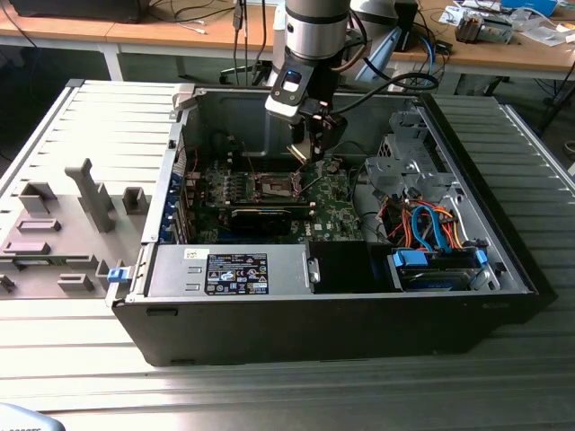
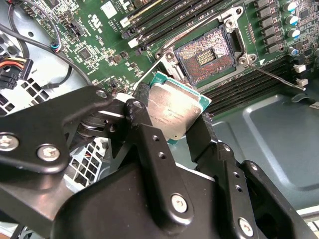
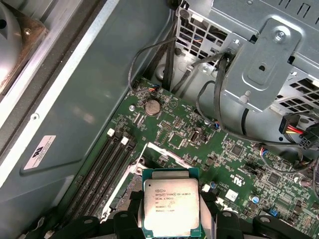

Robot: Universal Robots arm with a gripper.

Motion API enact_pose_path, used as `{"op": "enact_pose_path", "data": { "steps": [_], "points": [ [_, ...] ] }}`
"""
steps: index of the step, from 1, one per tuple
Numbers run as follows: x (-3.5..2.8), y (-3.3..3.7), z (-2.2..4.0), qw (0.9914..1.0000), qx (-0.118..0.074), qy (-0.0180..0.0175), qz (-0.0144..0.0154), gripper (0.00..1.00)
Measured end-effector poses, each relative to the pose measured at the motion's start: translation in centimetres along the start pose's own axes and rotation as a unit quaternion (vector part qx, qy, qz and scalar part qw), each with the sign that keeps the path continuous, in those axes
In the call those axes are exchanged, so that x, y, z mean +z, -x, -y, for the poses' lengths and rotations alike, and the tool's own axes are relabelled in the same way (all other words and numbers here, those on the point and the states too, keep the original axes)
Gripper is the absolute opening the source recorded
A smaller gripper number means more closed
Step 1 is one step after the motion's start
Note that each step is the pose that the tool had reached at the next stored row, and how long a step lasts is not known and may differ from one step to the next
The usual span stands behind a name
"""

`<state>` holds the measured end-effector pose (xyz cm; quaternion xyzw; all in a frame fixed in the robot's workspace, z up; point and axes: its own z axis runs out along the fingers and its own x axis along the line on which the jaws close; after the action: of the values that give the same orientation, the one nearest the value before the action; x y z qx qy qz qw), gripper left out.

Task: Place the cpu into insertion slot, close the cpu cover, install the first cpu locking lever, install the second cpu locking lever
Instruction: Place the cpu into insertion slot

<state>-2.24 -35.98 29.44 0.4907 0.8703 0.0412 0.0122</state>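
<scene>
Gripper (image 1: pixel 315 151) hangs inside open computer case (image 1: pixel 269 328), upper centre of exterior view, over green motherboard (image 1: pixel 340 205). Black fingers (image 2: pixel 144 132) clamped on opposite edges of cpu (image 2: pixel 174 112). Its metallic face shows in both wrist views, raised off board, not seated. Insertion slot (image 2: pixel 208 54) exposed, pin field bare, close beside cpu in second wrist view. In exterior view it lies just to gripper's left, near frame centre. Cpu cover (image 2: pixel 158 62) tilted up at socket edge. Thin locking lever (image 2: pixel 276 77) lies free, angled away from socket.
</scene>
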Motion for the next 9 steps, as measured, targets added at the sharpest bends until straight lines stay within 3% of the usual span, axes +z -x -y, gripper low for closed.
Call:
{"op": "enact_pose_path", "data": {
  "steps": [9],
  "points": [
    [0.00, 0.00, 0.00, 1.00000, 0.003, 0.0001, 0.0003, 0.54]
  ]
}}
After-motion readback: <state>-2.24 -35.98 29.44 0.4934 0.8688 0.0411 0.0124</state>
